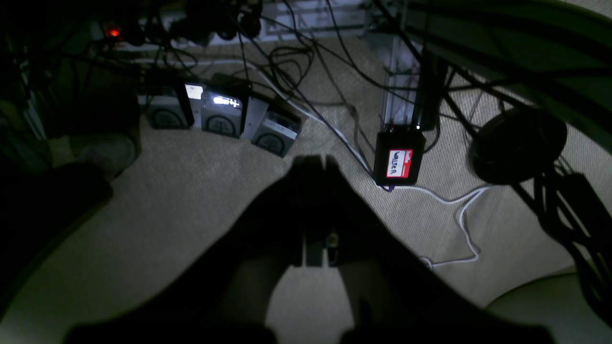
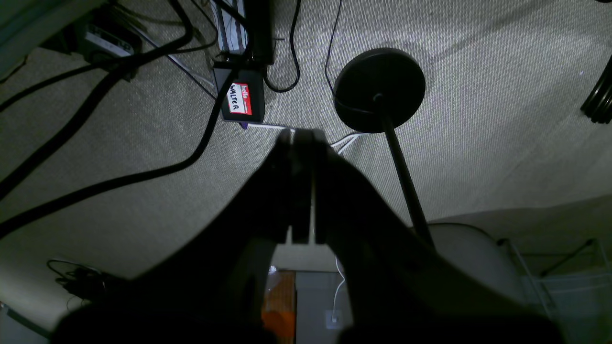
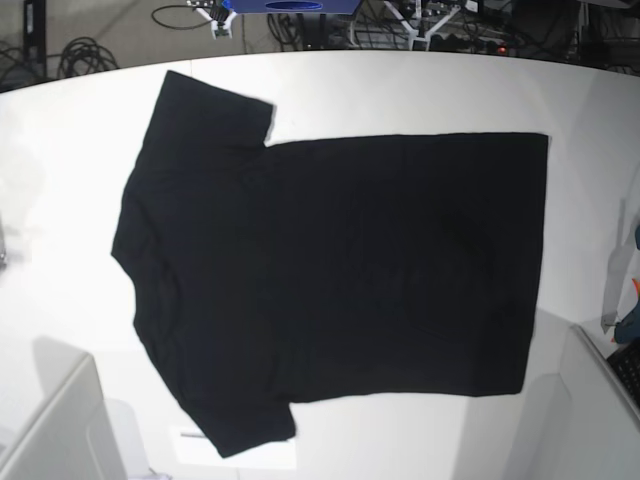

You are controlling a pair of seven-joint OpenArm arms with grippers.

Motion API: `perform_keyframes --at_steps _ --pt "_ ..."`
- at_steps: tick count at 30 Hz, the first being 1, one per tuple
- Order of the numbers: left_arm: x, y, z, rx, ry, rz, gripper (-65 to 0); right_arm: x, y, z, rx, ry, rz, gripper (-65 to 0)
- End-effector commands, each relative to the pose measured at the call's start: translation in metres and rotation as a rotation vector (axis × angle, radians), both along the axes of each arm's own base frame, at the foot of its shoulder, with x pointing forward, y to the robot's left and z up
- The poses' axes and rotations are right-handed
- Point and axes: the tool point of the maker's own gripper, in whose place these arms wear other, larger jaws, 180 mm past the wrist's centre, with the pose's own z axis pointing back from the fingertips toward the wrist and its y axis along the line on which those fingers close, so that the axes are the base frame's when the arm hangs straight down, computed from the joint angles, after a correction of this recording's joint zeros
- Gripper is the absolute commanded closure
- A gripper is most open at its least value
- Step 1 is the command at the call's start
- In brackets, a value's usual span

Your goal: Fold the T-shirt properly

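Observation:
In the base view the T-shirt [image 3: 330,270] lies spread flat on the white table [image 3: 400,90], plain black side up. Its collar end and both short sleeves are at the left and its straight hem at the right. Neither gripper shows in that view. The left wrist view looks down at carpet, where my left gripper [image 1: 313,160] is shut with nothing between its fingers. In the right wrist view my right gripper [image 2: 301,134] is likewise shut and empty above the floor. No cloth appears in either wrist view.
On the carpet are cables, a black box with a red name label [image 1: 399,160] [image 2: 241,98], a round black stand base [image 2: 379,91] and several foot pedals [image 1: 220,114]. Pale grey shapes [image 3: 60,430] fill the base view's lower corners.

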Motion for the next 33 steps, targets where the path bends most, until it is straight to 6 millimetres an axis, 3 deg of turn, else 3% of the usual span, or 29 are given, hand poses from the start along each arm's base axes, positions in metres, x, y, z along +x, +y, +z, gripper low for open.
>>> perform_keyframes --at_steps 1,7,26,31,33 --pt "-0.009 0.002 0.001 0.006 0.017 -0.001 0.0 -0.006 -0.004 0.001 -0.011 0.011 0.005 0.0" --pt "-0.005 0.001 0.003 0.003 -0.026 -0.005 0.0 -0.012 -0.004 0.001 -0.011 0.015 0.005 0.0" --pt "-0.034 0.001 0.005 0.006 0.057 -0.011 0.0 -0.021 -0.005 0.002 -0.015 0.035 0.007 0.0" --pt "-0.044 0.003 0.007 0.008 0.069 -0.005 0.0 -0.04 -0.005 0.006 -0.013 0.048 -0.012 0.0" --pt "-0.051 0.019 0.01 0.031 0.068 -0.013 0.0 -0.049 -0.011 0.008 -0.032 0.043 -0.099 0.0"
